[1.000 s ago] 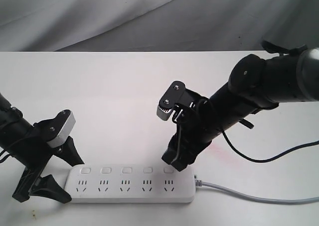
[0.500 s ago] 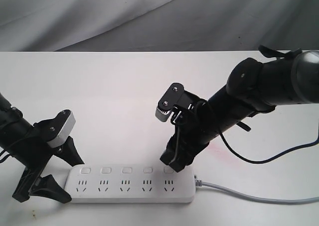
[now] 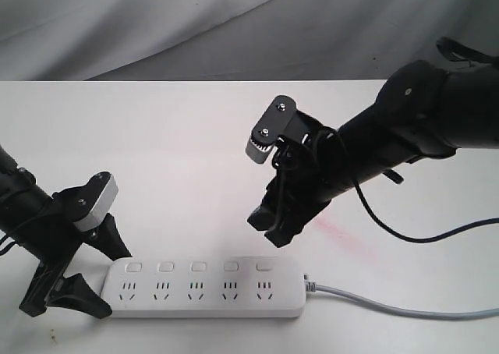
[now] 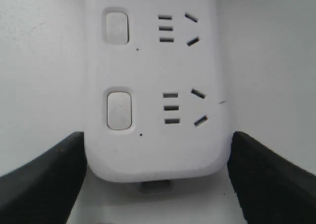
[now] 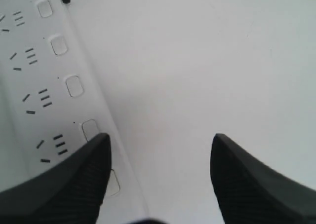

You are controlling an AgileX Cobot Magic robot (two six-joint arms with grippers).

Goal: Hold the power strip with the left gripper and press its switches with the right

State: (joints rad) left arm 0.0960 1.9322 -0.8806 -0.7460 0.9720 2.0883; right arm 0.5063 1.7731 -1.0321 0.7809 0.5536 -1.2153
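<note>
- The strip [image 3: 203,288] lies flat on the white table [image 3: 179,143], near the near edge, with its length running left to right.
- Its five switches [image 3: 198,267] stand in a row along the far edge, one for each socket set.
- A grey cord [image 3: 390,308] leaves the right end of the strip and runs to the right on the table.
- The left gripper [image 3: 115,282] is at the left end of the strip.
- Its fingers [image 4: 44,179] are spread wide, one on the far side and one on the near side of the strip, and the end of the strip sits between them.
- In the left wrist view both fingers lie against the long edges of the strip, so they clamp it across its width.
- The right gripper [image 3: 271,228] hangs on the far side of the strip, close to the right end.
- Its fingers [image 5: 256,184] are wide apart, hold nothing, and point down towards the table.
- The tips are apart from the strip and touch no switch; the last switch on the right is the nearest to them.
</note>
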